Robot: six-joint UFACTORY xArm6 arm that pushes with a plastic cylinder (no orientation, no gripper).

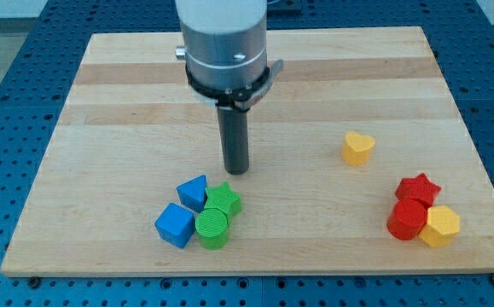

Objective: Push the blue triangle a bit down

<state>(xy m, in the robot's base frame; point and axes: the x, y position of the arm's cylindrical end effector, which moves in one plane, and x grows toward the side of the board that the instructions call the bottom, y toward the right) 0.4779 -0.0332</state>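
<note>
The blue triangle point(194, 192) lies at the lower middle-left of the wooden board point(127, 102). It touches a green star point(223, 200) on its right and a blue cube point(175, 224) just below it. My tip point(236, 170) is on the board just above and to the right of the blue triangle, a short gap away, right above the green star.
A green cylinder point(213, 228) sits below the green star. A yellow heart-like block point(357, 147) lies to the right. At the lower right a red star point(418, 188), a red cylinder point(407, 220) and a yellow hexagon point(440, 226) cluster near the board's edge.
</note>
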